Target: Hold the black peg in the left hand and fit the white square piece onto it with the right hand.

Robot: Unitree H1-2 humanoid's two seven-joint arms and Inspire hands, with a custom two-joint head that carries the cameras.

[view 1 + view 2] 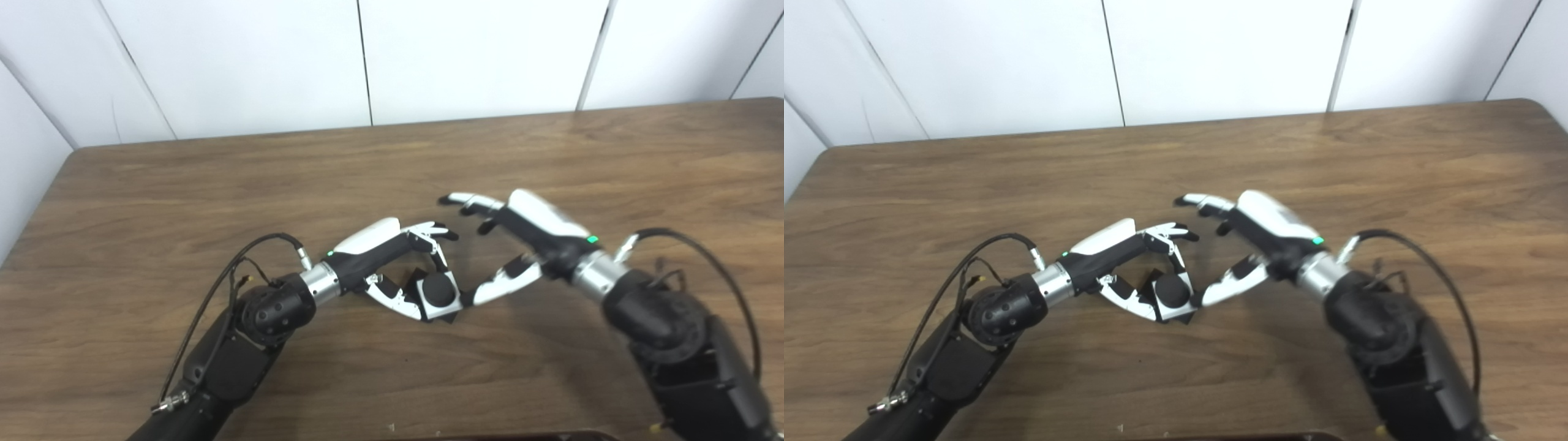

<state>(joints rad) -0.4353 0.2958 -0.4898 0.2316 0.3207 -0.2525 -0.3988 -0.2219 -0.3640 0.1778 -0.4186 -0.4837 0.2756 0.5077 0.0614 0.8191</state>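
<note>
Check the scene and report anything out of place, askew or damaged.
Nothing stands out. The white square piece sits around the black peg, held by the left hand. The right hand is open, its thumb tip near the piece; contact is unclear. The table shows no spills or damage.

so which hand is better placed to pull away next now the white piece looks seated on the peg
Right. The right hand has its fingers spread, only its thumb near the white square piece. The left hand grips the assembly, the black peg showing through its centre, so it should probably hold.
</note>
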